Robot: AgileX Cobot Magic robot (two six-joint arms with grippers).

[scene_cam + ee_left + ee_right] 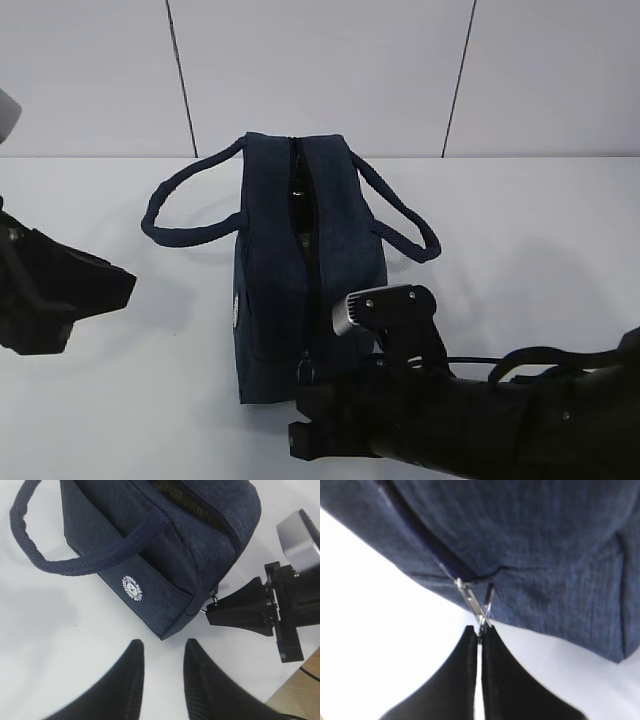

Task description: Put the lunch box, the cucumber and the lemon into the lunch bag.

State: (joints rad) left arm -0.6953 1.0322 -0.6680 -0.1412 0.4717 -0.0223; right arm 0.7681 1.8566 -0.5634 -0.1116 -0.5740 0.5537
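Currently the lunch bag (305,270) stands on the desk (520,230) betw. both arms, zip partly open; right claw (479,635) is pressed together, pinching the metal zip pull (476,605) at the near end. Left claw (162,652) sits part-spread, empty, just beside bag. Fabric is soft, likely light, so bag may drag w/ the pull; brace a side wall.

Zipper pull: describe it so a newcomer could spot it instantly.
Start at the navy lunch bag standing mid-table, handles splayed to both sides. Follow its top zipper to the near end, low on the end wall. There hangs the zipper pull, a small silver metal ring and tab, the only shiny piece on the fabric, pinched by the right gripper.
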